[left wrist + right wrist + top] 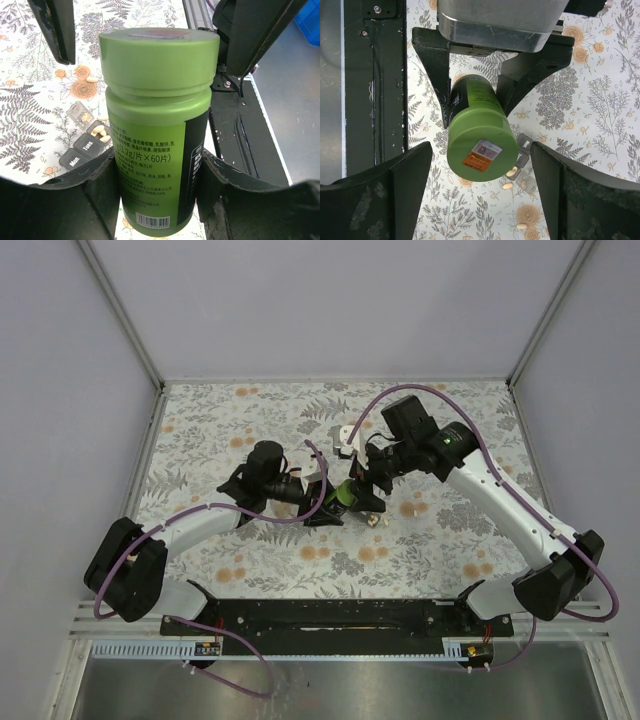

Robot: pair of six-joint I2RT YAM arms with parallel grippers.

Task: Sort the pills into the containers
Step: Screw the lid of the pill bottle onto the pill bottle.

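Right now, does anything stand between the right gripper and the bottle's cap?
Nothing visible does. The right gripper is open, its fingers flanking the green cap with bare gaps on both sides. The left gripper clamps the bottle lower on its body, clear of the cap.

The pill bottle sits near the middle of the table, between the left gripper's fingers. The right gripper's fingers flank its cap without touching it. The weekly pill organizer lies on the table just beside the bottle, with loose pills next to it.
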